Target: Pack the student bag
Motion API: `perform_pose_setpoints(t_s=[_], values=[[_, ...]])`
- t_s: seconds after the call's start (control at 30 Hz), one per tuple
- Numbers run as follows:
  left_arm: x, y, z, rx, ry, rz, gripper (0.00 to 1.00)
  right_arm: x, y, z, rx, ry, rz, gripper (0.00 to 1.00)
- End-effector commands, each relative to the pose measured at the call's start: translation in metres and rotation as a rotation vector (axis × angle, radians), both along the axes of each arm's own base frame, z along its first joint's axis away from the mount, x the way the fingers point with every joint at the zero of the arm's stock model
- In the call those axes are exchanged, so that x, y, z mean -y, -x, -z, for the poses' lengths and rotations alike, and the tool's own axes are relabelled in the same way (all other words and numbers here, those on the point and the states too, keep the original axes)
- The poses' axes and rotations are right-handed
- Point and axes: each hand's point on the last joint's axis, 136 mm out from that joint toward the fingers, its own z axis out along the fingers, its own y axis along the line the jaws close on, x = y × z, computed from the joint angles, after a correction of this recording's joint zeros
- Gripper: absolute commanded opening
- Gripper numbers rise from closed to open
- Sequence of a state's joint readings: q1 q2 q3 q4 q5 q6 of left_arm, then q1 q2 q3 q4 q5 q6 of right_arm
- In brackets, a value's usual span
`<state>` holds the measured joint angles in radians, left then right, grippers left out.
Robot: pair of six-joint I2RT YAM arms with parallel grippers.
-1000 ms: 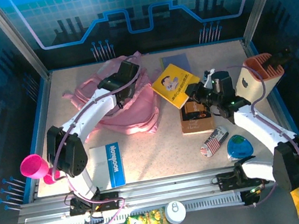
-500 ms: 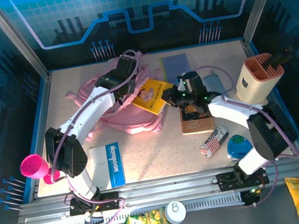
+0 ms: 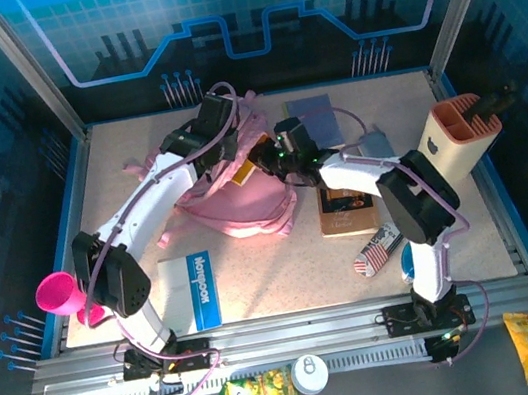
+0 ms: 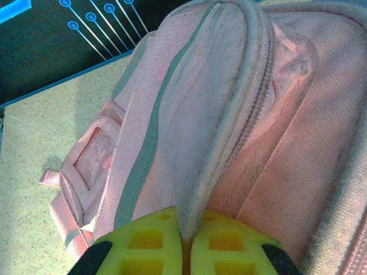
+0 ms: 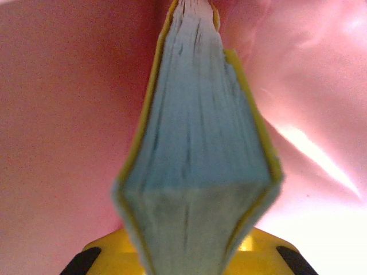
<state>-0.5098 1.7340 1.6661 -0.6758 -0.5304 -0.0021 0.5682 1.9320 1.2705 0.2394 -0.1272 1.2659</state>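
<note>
Toward the far edge of the desk [image 3: 287,275], left of its middle: the student bag [image 3: 235,207], slumped and creased, one strap trailing toward the left edge.

Left gripper [image 4: 184,240]: jaws pinched all but together on a raised fold of the bag's fabric beside the zip. Yellow fingers [image 4: 143,243] pressed to either side of that ridge, no gap between them beyond the cloth itself. From above, this grip at the bag's far end, the part nearest the far edge of the desk.

Right gripper [image 5: 183,255]: jaws closed narrow on a yellow-covered book [image 5: 198,149], gripped at one end across the covers. Page block fanned out just ahead of the fingers, tapering toward the far end. Pink fabric close on both sides of the book in the right wrist view. From above, a yellow corner showing at the bag's right side, between the two grippers. How deep inside the bag: cannot tell.

Elsewhere on the desk:
- a brown book [image 3: 347,206] just right of the bag
- a grey-blue notebook [image 3: 313,111] by the far edge
- a beige-and-orange pen holder [image 3: 457,140] near the right edge
- a white-and-blue booklet [image 3: 190,291] by the near edge, close to the bag
</note>
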Motion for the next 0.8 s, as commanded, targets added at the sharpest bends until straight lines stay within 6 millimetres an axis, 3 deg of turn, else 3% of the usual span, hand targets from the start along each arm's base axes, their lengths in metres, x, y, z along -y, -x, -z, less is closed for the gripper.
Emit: perform_pose_setpoints(t_s=[0.0,0.23,0.43,0.53,0.77], values=[[-0.002,-0.005,-0.075,0.194,0.152,-0.044,0.0,-0.01,-0.026,-0.025,0.07,-0.051,0.096,0.1],[-0.003,-0.003,-0.073,0.18,0.196,-0.044,0.0,-0.041,-0.044,0.005,-0.044,-0.125,0.114,0.13],[-0.009,-0.004,-0.069,0.17,0.23,-0.058,0.0,-0.063,-0.04,0.009,-0.135,-0.235,0.013,0.45],[-0.017,-0.005,-0.061,0.156,0.268,-0.08,0.0,-0.054,-0.027,-0.001,-0.147,-0.249,-0.019,0.61],[-0.041,-0.004,-0.033,0.108,0.311,-0.158,0.0,-0.005,0.02,-0.016,-0.147,-0.209,-0.06,0.72]])
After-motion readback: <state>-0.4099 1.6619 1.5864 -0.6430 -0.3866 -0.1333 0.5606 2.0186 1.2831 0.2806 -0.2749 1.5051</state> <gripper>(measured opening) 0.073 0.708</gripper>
